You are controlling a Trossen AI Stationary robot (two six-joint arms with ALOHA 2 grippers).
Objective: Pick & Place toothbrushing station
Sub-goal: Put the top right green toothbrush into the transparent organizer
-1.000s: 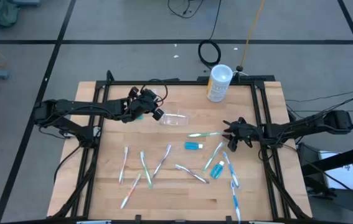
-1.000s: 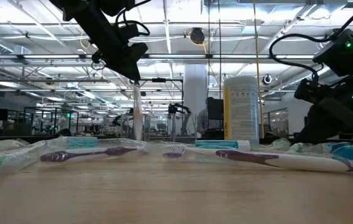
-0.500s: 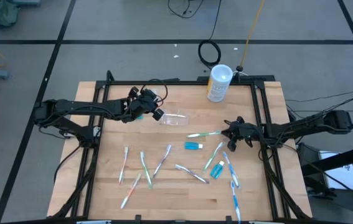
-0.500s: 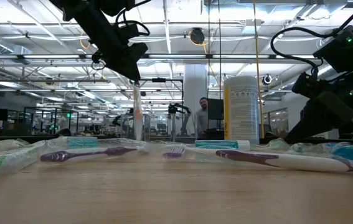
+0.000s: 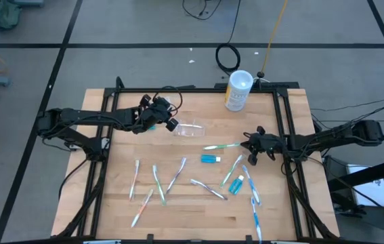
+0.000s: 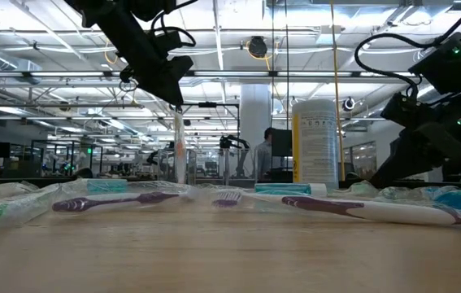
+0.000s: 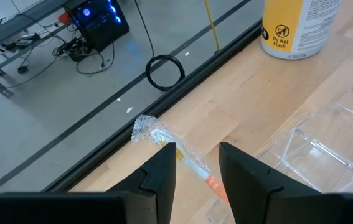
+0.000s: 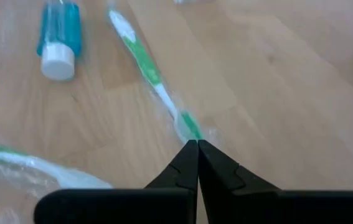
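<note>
The clear holder (image 5: 192, 129) stands on the table just right of my left gripper (image 5: 171, 124), which is raised and part open around a wrapped toothbrush (image 6: 180, 146) with an orange part. A green toothbrush (image 5: 222, 146) in clear wrap lies flat right of centre. My right gripper (image 5: 248, 147) is shut at its right end. Several more wrapped toothbrushes (image 5: 158, 183) and two small teal bottles lie across the near half. My left gripper has the wrapped toothbrush (image 7: 192, 167) between its two fingers, which slant down. The brush runs on along the fingers and hangs upright below them (image 6: 180, 163); whether its lower end touches the table, I cannot tell. My right gripper (image 8: 197, 144) has its fingertips closed at the wrapper end of the green toothbrush (image 8: 192, 129), coming low from the table's right, along the brush. The brush lies flat on the table. Whether the tips have the wrap or only touch it, I cannot tell.
A tall white canister with a yellow label (image 5: 238, 90) stands at the far edge, right of centre. A black cable coil (image 5: 227, 57) lies on the floor beyond it. Bare wood shows at the table's far left and along the near edge.
My right gripper has shut its fingers at the right end of the green toothbrush and edged slightly toward it. The brush has stayed flat on the table.
</note>
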